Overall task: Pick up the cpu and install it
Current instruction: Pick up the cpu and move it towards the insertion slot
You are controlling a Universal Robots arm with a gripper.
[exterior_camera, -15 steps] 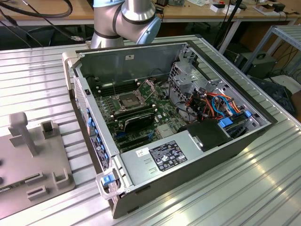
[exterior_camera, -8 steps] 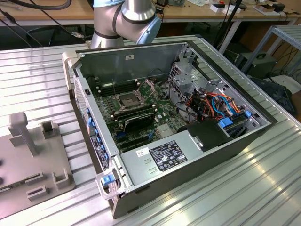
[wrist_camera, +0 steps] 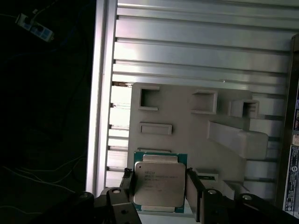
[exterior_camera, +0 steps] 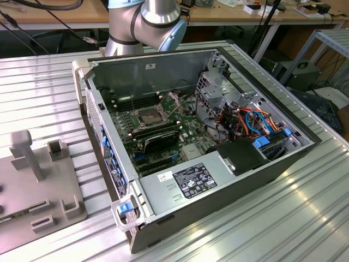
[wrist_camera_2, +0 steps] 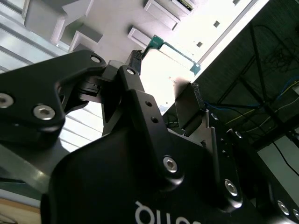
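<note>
1. Claw (wrist_camera: pixel 160 189) clenched on the cpu (wrist_camera: pixel 158 183), fingers (wrist_camera: pixel 128 186) against opposite edges.
2. The cpu sits over the grey holder plate (wrist_camera: pixel 180 140).
3. Exterior view: open computer case (exterior_camera: pixel 147 71) mid-frame, holder plate lower left.

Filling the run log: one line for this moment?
gripper: shut on cpu | cpu: above fixture | case: open
</note>
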